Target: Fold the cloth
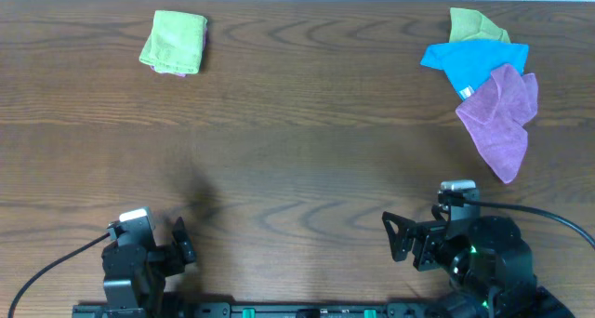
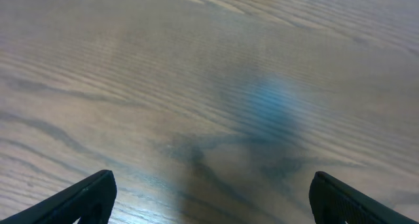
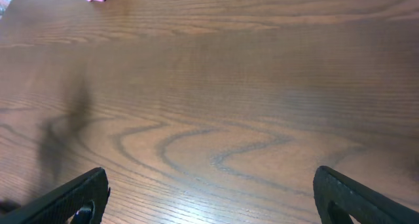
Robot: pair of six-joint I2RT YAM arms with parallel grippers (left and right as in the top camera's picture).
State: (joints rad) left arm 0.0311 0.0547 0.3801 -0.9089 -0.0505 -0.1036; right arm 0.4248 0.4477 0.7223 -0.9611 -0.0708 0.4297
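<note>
Table [image 1: 297, 123]: brown wood grain, carrying all the cloths.
Purple cloth [image 1: 502, 113]: crumpled, far right, touching the blue cloth.
Blue cloth [image 1: 469, 59]: crumpled, between the purple and olive cloth [image 1: 469, 25].
Folded green cloth [image 1: 174, 41]: far left, well apart.
Left fingers [image 2: 85, 201]: spread, empty, near edge.
Right fingers [image 3: 353, 198]: spread, empty.

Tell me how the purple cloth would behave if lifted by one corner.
Probably floppy: the purple cloth lies crumpled with soft folds, so it should drape. Likely light: it lies nearly flat. Its edge meets the blue cloth, so it may drag that along.
</note>
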